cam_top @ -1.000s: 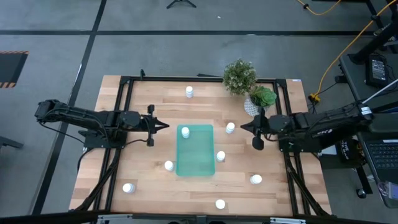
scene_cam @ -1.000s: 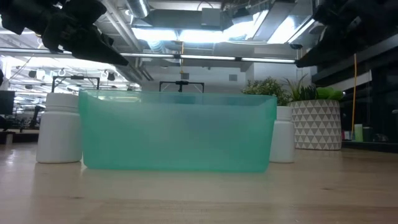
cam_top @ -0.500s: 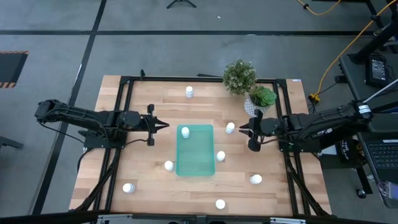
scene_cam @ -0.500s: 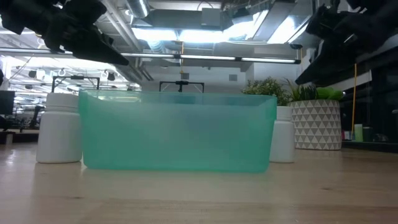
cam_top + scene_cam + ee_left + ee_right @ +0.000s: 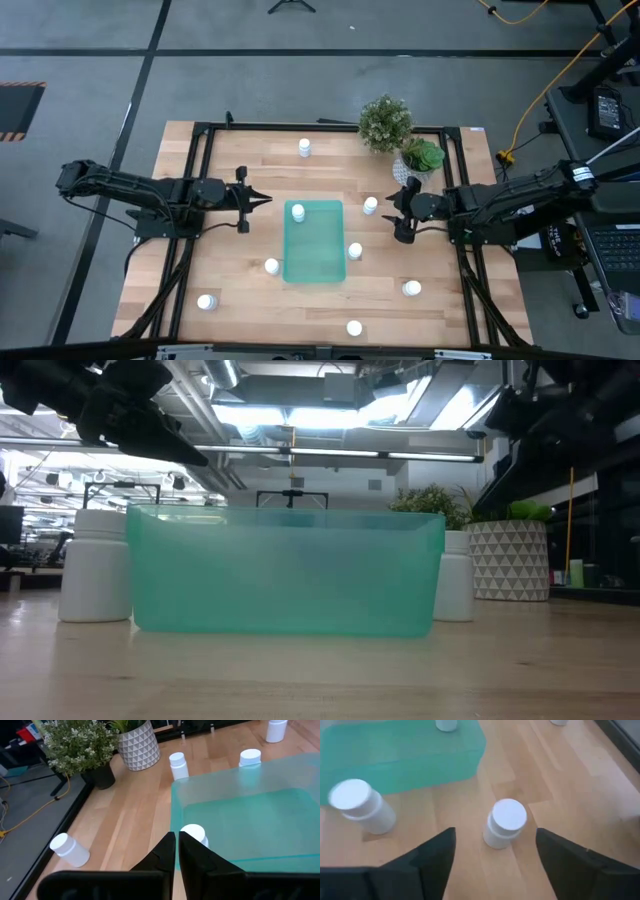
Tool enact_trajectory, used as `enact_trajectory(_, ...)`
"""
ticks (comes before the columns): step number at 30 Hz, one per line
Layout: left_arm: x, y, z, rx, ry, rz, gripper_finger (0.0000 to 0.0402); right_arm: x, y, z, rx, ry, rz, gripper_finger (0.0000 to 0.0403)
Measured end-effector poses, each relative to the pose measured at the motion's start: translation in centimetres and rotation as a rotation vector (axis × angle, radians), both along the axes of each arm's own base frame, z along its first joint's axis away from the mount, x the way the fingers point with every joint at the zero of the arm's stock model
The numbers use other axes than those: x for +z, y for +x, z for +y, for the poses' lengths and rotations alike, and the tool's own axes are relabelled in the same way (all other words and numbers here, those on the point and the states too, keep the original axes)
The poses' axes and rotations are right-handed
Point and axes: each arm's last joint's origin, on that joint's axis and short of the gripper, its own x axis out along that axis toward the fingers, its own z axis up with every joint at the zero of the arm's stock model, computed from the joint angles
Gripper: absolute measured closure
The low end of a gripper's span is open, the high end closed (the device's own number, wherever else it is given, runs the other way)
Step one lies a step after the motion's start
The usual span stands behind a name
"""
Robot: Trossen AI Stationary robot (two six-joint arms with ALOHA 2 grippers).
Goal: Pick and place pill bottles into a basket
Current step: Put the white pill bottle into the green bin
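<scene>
Your right gripper (image 5: 492,851), jaws spread wide, frames a pill bottle (image 5: 505,823) beside the basket's (image 5: 314,262) right edge (left gripper (image 5: 177,851) clenched, waiting); lower, then close.

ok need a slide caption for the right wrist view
Right gripper, jaws wide open, lined up on a standing pill bottle beside the teal basket.
</scene>
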Motion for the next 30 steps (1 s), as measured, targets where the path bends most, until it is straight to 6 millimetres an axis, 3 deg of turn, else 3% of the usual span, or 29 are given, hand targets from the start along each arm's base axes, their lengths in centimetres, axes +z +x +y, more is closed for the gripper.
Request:
enact_trajectory(7,0.0,0.0,0.0,-0.001,0.001,0.000,0.0384,-0.9,0.5,-0.1,-0.098,0.020,0.026,0.0108)
enact_trajectory(30,0.0,0.0,0.0,-0.002,0.002,0.001,0.0380,-3.6,3.1,-0.4,-0.229,0.024,0.038,0.0133)
